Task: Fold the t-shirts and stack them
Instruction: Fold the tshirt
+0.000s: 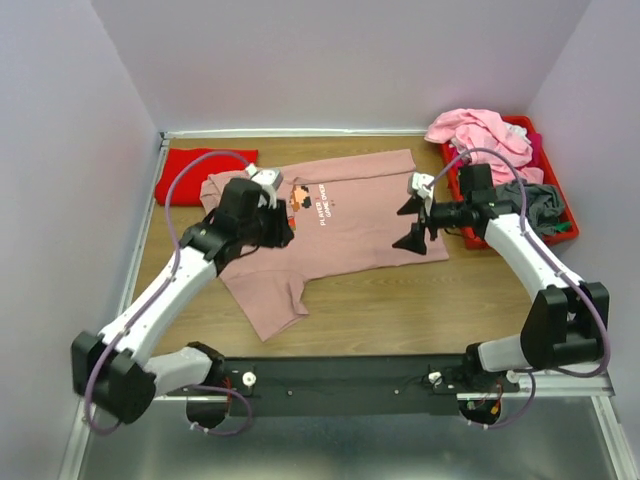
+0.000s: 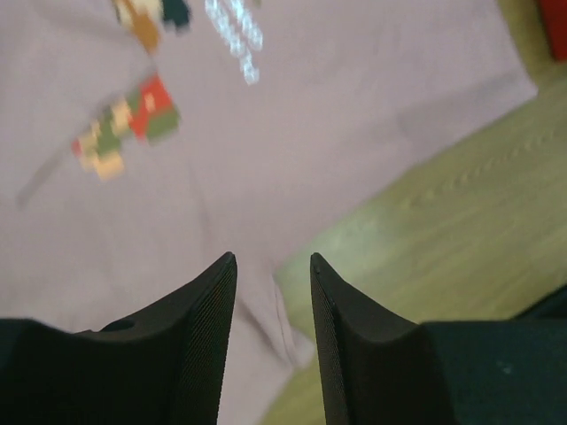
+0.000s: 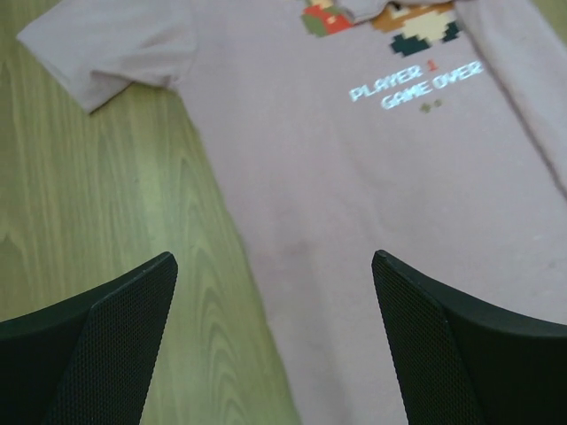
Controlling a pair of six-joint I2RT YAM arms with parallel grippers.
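Hovering over the chest and hem end of the flat dusty-pink t-shirt (image 1: 345, 225), probably so both sides can be lifted for a fold. Right gripper (image 3: 273, 266) is spread wide, with the shirt's edge directly below. Left gripper (image 2: 273, 264) is narrowly parted and pinches nothing, cloth under its tips.

Matt cloth t-shirt (image 1: 350, 225), wood-grain table (image 1: 420, 300)

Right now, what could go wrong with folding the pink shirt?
The left fingers stand close together over the dusty-pink t-shirt, so they might grab too little cloth and drop it. The right arm sits beside the red bin, where a light pink shirt spills over the rim and might snag.
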